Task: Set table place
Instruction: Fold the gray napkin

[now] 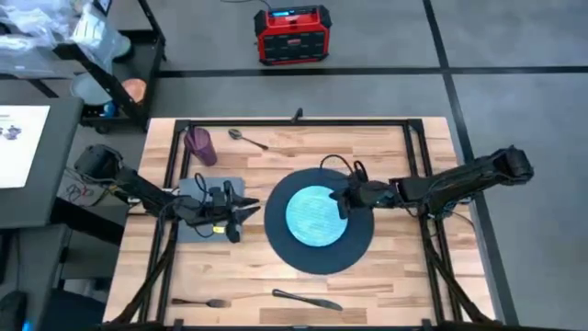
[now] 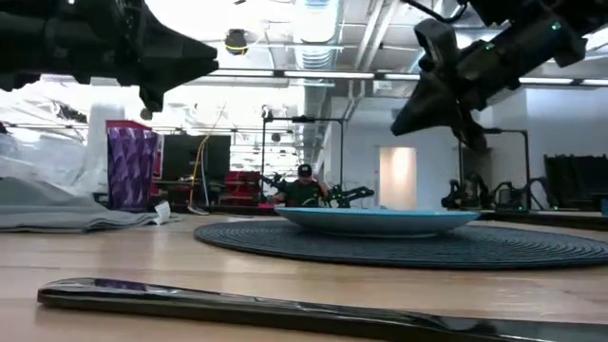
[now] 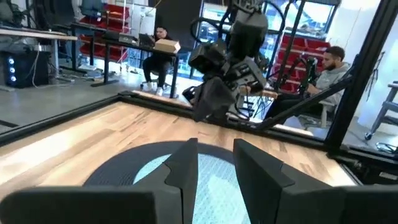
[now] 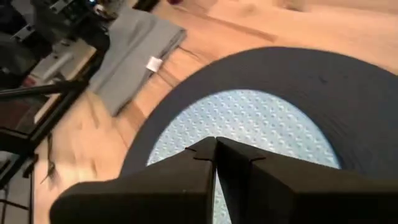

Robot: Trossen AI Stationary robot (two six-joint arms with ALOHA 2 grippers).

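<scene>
Over the place (image 1: 276, 241), the right gripper (image 1: 340, 199) hangs pressed together, the left gripper (image 1: 246, 210) seemingly apart.

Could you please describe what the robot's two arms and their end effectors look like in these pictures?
Both arms are dark, slim and jointed, with black cables trailing along them. The left end effector shows a small yellow mark near its base. The right end effector is all black; the low view shows a small green light on that arm. Each has two flat, blocky dark fingers.
</scene>
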